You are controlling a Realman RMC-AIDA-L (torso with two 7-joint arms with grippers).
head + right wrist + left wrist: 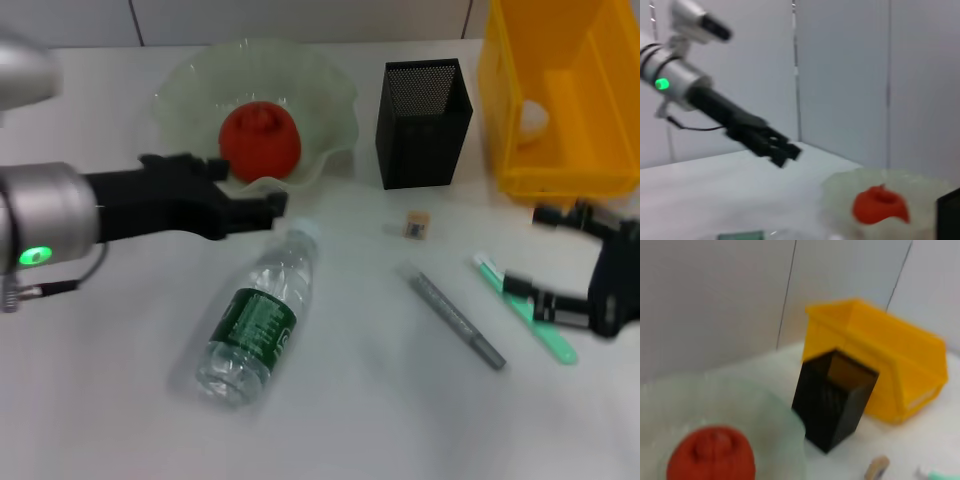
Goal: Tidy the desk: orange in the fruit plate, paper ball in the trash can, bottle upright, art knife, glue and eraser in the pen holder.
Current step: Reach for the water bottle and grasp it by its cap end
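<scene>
Head view. Left tool (pixel 268 204) reaching across white tabletop (pixel 100 400), fingers open and gripping nothing, tip poised just above white cap of clear plastic water bottle with green label (pixel 255 320), which lies on its side directly below and trailing back toward the robot. Round red-orange fruit (pixel 260 140) already resting in pale green ruffled glass bowl (pixel 330 95), just beyond the tool. Tall black mesh pen holder (pixel 423 122) off to its right; bright yellow plastic bin (pixel 560 100) farther right, small crumpled white paper wad (pixel 532 117) inside. Right tool (pixel 560 262) open and empty, one finger above the green-and-white art knife (pixel 525 308); grey glue pen (pixel 455 320) and tiny tan eraser block (pixel 416 225) to its left, all loose.

Left wrist view. Bowl rim, fruit, holder and bin ahead of the tool; bottle not visible.

Right wrist view. Left tool seen well apart, fingers open, nothing held.

Risks, judged: round bottle likely to roll or skid if nudged at cap; bowl rim close enough for collision; both arms converging mid-tabletop.
</scene>
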